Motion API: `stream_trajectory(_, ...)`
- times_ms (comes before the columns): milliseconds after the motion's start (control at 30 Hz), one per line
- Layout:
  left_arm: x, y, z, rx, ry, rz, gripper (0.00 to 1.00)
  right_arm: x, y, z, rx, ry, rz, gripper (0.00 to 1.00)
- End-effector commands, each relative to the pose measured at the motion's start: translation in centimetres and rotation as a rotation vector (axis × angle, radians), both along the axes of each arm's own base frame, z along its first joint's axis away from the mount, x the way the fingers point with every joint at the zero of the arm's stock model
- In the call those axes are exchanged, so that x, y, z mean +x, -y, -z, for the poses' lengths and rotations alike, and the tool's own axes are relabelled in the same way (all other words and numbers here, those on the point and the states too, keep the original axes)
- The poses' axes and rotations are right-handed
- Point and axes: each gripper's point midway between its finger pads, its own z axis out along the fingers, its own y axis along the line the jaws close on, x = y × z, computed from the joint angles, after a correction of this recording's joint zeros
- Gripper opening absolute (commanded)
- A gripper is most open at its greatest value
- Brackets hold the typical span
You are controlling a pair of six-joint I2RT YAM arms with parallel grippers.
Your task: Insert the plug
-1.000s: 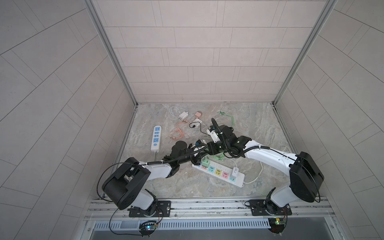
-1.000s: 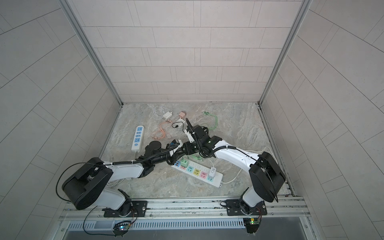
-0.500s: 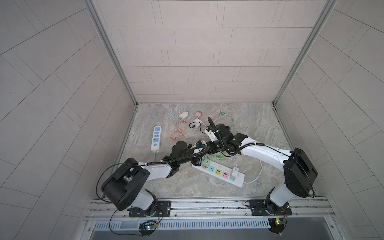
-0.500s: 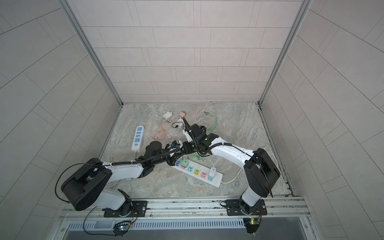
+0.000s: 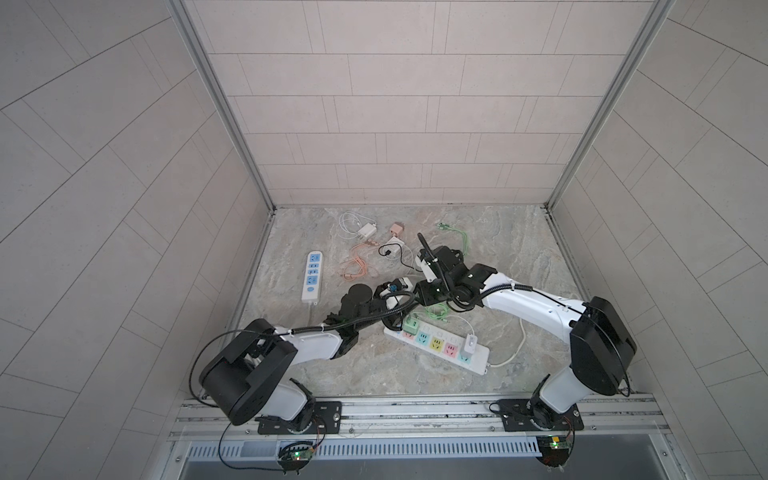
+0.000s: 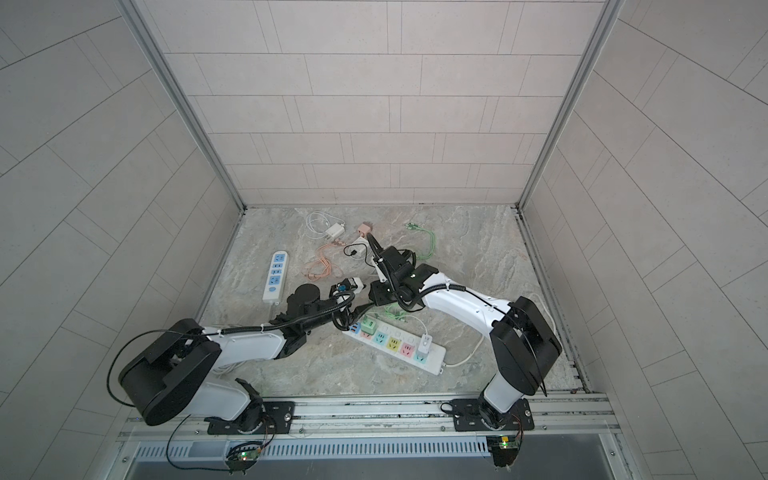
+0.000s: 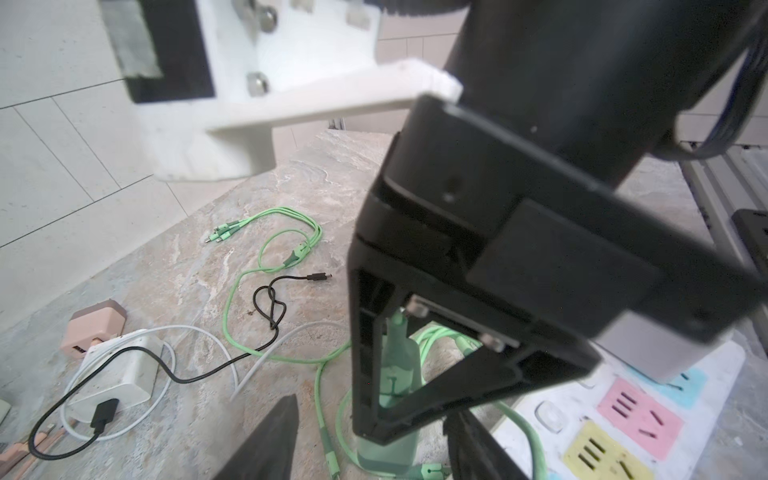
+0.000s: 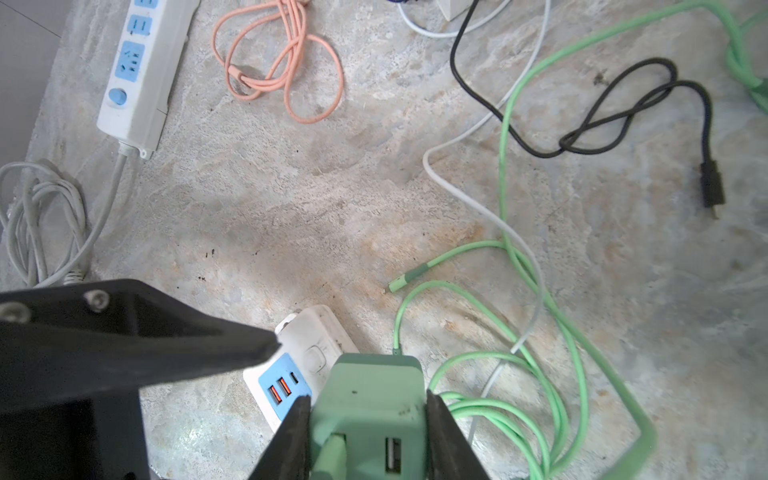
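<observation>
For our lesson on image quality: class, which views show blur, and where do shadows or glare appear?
Left wrist view: the white bracket near the lens is blurred, the black cable beyond it sharp. Right wrist view: the green charger, close up, is slightly soft; a faint shadow dims the table. Both top views: even light, no glare.

3 pale tiled walls (image 5: 374, 104) enclose a marbled grey floor (image 5: 511, 249).

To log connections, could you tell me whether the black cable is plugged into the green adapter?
No, the black cable lies on the table with its end free, and the green adapter holds only a green cable.
</observation>
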Motion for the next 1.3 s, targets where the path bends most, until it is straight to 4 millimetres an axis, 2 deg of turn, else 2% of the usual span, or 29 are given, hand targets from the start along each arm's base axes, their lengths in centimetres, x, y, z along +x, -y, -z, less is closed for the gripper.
stream_trajectory(0,0.4,-0.6,-4.9,-0.125,0.124,-0.044,0.64,-0.3,2.0,-1.3,-0.044,0.012,0.032,0.09)
stream_trajectory(233,1.2,-3.2,-6.6,-0.179,0.107,-0.2,0.69,-0.3,4.1,-4.2,-0.041,0.068,0.058,0.09)
stream_trajectory(400,1.7,-4.9,-7.2,-0.192,0.007,-0.316,0.7,-2.2,5.9,-5.8,-0.032,0.089,0.076,0.09)
stream_trajectory(600,1.3,-6.8,-7.0,-0.233,-0.084,-0.406,0.7,-5.0,8.0,-6.3,-0.03,0.075,0.113,0.09)
stream_trajectory(700,1.5,-8.1,-6.1,-0.255,-0.156,-0.487,0.71,-6.4,8.5,-5.7,-0.042,0.06,0.137,0.09)
stream_trajectory(867,1.6,-8.8,-3.5,-0.263,-0.305,-0.569,0.72,-8.2,7.5,-4.5,-0.061,0.043,0.148,0.08)
stream_trajectory(1100,0.9,-10.6,0.0,-0.208,-0.45,-0.69,0.72,-9.3,5.8,-3.4,-0.081,0.063,0.203,0.07)
stream_trajectory(1267,-0.1,-10.7,2.1,-0.218,-0.502,-0.675,0.72,-9.6,4.3,-2.0,-0.115,0.053,0.238,0.07)
